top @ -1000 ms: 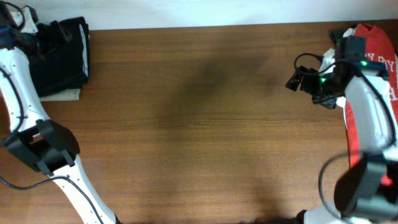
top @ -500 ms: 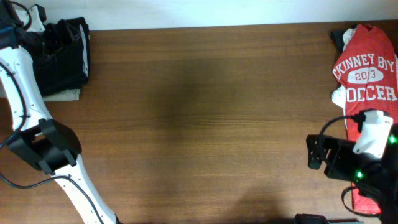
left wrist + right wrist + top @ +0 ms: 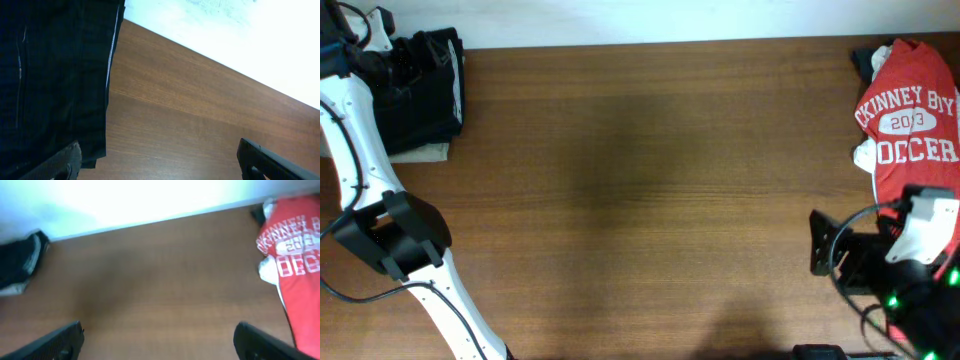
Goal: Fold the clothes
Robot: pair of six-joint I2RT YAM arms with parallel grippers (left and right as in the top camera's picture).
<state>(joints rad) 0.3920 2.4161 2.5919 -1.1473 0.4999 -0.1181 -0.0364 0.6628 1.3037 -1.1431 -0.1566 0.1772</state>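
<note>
Status: I'm holding left claw [image 3: 157, 165] spread beside black garment [image 3: 50, 75] far left, right claw [image 3: 157, 341] spread near red T-shirt [image 3: 295, 265].

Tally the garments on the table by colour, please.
Black: 1, the black garment at the far-left corner.
Grey-khaki: 1, the grey-khaki garment peeking from under it.
Red: 1, the red T-shirt at the right edge.
Total: 3. A dark bit and a white bit beside the red T-shirt may be separate garments; cannot tell.
</note>
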